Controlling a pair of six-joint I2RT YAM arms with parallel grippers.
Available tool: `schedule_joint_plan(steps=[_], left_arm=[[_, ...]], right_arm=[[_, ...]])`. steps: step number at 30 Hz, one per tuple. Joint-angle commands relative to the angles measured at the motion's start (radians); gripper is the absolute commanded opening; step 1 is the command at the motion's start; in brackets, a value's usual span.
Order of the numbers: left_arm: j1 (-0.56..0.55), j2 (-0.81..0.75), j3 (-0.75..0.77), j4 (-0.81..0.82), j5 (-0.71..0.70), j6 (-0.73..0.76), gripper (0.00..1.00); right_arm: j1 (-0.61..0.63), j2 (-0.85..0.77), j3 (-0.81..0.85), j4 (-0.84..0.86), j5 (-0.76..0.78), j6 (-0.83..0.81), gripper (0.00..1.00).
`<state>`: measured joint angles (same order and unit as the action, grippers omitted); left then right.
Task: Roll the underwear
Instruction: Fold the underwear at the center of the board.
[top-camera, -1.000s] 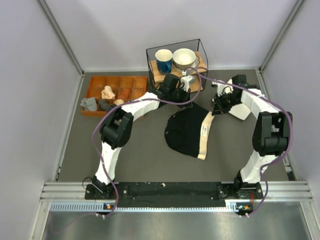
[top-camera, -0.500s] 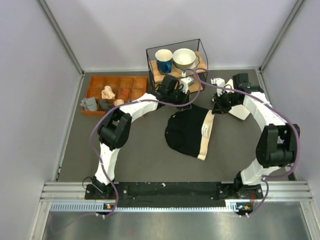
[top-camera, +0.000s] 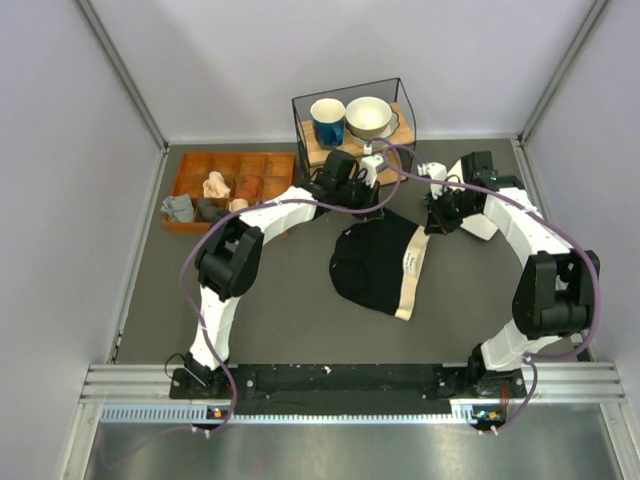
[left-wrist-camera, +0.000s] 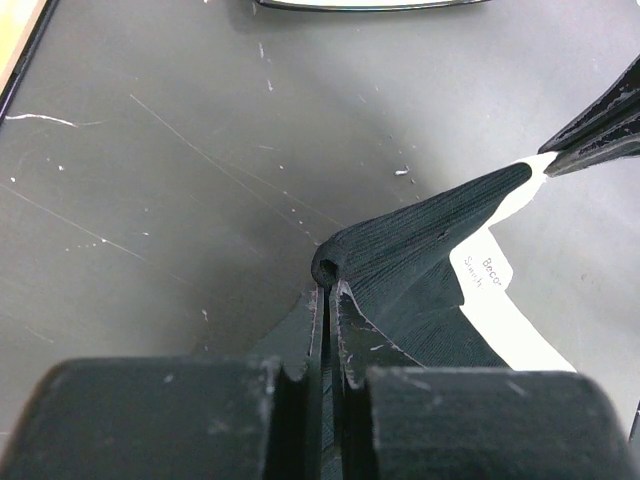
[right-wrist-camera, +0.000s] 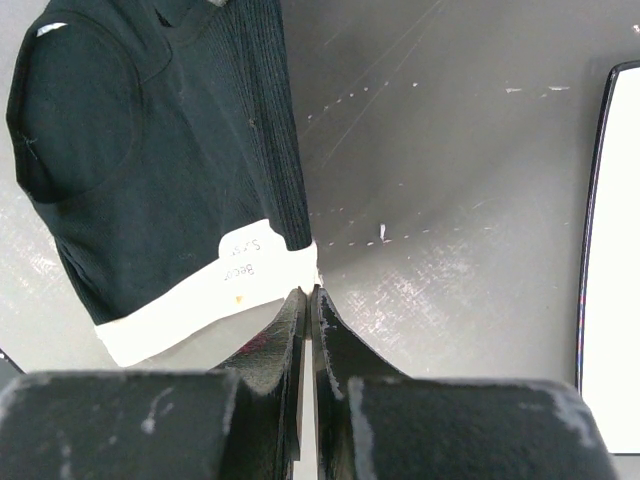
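Note:
The underwear (top-camera: 375, 265) is black with a cream-beige waistband (top-camera: 410, 270) and lies spread on the dark table in the middle. My left gripper (top-camera: 368, 205) is shut on its far black corner; the left wrist view shows the fabric (left-wrist-camera: 420, 260) pinched between the fingertips. My right gripper (top-camera: 432, 222) is shut on the far end of the waistband; the right wrist view shows the cream band (right-wrist-camera: 200, 300) held at the tips. Both far corners are held a little above the table.
A wooden compartment tray (top-camera: 232, 183) with small rolled garments stands at the back left. A wire-frame box (top-camera: 352, 125) with a blue mug and a beige bowl stands at the back middle. A white object (top-camera: 482, 222) lies at the back right.
My right gripper has shifted slightly back and up with the waistband end. The far edge of the underwear is stretched a little more. The left gripper has barely moved.

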<state>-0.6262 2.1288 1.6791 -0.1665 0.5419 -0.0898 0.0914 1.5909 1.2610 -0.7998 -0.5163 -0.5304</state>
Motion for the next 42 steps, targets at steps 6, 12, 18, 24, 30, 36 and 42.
schedule_joint_plan(steps=[6, 12, 18, 24, 30, 36, 42], left_arm=[[0.01, -0.059, -0.031, 0.068, -0.003, 0.024, 0.0], [0.01, -0.104, -0.108, 0.124, 0.013, 0.027, 0.0], [0.006, -0.213, -0.237, 0.263, 0.038, 0.004, 0.0], [0.008, -0.303, -0.341, 0.312, 0.026, 0.044, 0.02], [0.006, -0.357, -0.41, 0.312, -0.005, 0.131, 0.04], [0.006, -0.368, -0.45, 0.283, -0.042, 0.177, 0.06], [0.006, -0.216, -0.316, 0.226, -0.062, 0.162, 0.06]], right_arm=[[0.005, -0.057, -0.028, 0.011, -0.082, -0.022, 0.0], [0.011, -0.04, -0.049, 0.014, -0.091, -0.031, 0.0], [0.025, -0.081, -0.08, 0.037, -0.126, -0.06, 0.0], [0.048, -0.172, -0.143, 0.08, -0.172, -0.079, 0.0], [0.09, -0.224, -0.184, 0.079, -0.169, -0.114, 0.0], [0.12, -0.186, -0.18, 0.123, 0.04, -0.057, 0.0], [0.12, -0.111, -0.137, 0.203, 0.258, 0.007, 0.0]])
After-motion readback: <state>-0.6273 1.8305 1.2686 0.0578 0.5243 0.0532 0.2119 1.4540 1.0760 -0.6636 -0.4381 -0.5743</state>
